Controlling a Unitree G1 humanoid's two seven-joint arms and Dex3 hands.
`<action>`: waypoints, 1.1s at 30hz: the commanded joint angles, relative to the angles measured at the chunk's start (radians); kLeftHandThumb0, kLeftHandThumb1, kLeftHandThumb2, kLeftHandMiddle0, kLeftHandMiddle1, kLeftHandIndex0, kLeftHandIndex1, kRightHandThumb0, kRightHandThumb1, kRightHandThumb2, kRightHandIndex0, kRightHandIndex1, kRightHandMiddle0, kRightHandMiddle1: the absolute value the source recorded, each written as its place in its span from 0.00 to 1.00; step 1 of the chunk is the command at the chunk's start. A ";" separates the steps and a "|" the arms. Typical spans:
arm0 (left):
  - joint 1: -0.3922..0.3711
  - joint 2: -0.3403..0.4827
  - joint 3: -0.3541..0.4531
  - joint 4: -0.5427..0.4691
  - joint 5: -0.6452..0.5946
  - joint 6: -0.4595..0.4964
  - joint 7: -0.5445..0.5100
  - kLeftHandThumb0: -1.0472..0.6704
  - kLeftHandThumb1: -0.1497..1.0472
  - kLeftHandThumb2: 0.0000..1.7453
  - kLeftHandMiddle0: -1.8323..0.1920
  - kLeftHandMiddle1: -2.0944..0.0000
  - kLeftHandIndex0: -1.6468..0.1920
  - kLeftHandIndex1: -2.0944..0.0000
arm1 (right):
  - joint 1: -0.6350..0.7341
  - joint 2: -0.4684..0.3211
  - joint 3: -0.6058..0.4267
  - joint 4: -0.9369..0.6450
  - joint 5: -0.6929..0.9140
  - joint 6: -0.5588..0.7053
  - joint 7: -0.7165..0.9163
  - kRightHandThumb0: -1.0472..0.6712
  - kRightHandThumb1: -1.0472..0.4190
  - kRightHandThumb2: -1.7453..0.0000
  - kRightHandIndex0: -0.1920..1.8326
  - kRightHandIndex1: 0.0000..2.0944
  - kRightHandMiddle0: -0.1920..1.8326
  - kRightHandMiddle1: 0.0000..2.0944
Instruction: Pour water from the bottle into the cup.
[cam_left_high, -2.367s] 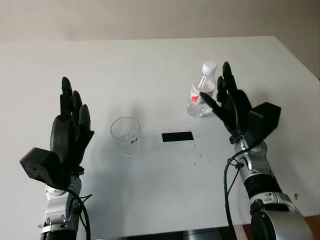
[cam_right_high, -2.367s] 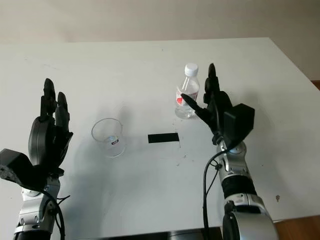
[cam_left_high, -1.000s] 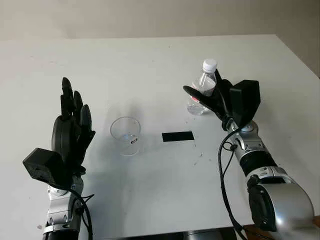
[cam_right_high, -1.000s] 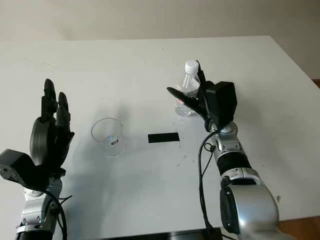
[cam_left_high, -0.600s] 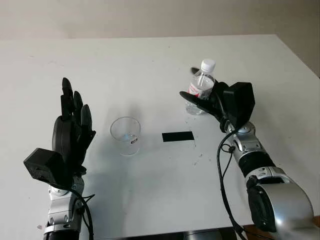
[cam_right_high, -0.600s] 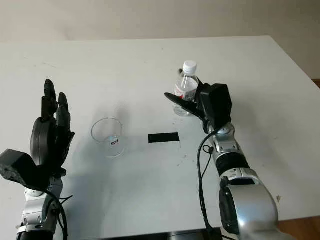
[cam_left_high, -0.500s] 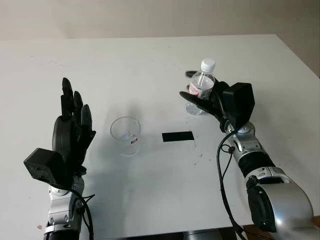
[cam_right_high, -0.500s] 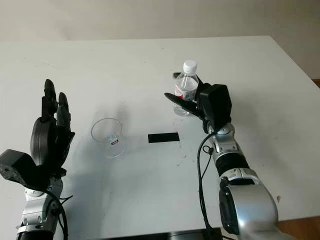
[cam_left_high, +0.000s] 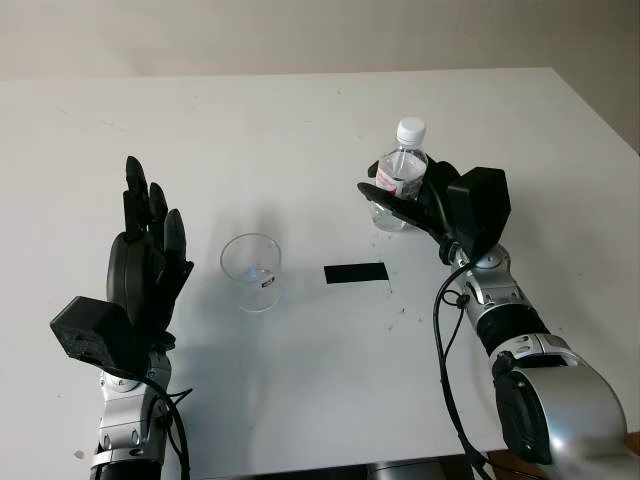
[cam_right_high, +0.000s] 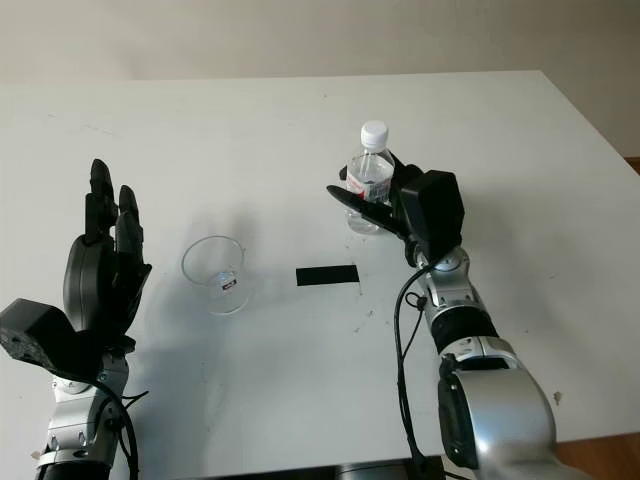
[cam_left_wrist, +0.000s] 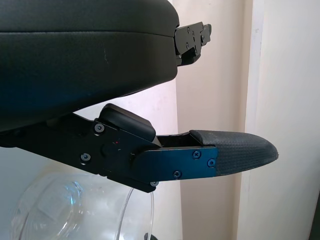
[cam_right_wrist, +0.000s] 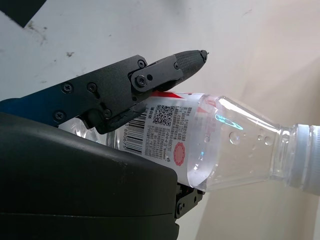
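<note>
The right wrist view reveals a QR-coded label on the bottle (cam_right_wrist: 170, 127), fingers (cam_right_wrist: 150, 75) wrapped round its body. In the head views the right hand (cam_left_high: 425, 200) grips it right of centre, upright, white cap up. The cup (cam_left_high: 251, 271) stands mid-frame beside black tape (cam_left_high: 355, 272). The left hand (cam_left_high: 145, 265) is open, lower left; bare white table (cam_left_high: 250, 130) lies behind.

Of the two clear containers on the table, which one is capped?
The bottle, with its white screw cap on, gripped around the body by the right hand. The cup stands open-topped beside the raised, open left hand.
</note>
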 joint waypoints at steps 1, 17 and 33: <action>-0.005 -0.005 -0.002 -0.003 -0.001 -0.004 0.001 0.09 1.00 0.30 0.98 1.00 1.00 1.00 | -0.022 0.007 0.000 -0.005 -0.002 -0.030 -0.014 0.45 0.00 0.85 0.73 1.00 0.59 1.00; -0.013 -0.005 -0.006 -0.001 0.011 -0.009 0.013 0.10 1.00 0.31 0.98 1.00 1.00 1.00 | -0.141 -0.036 0.264 -0.011 -0.395 -0.297 -0.301 0.53 0.00 0.90 0.62 1.00 0.55 1.00; -0.033 -0.006 -0.004 0.025 -0.004 -0.035 0.002 0.06 1.00 0.31 0.99 1.00 1.00 1.00 | -0.275 -0.100 0.416 0.066 -0.594 -0.274 -0.437 0.52 0.00 0.92 0.54 1.00 0.39 1.00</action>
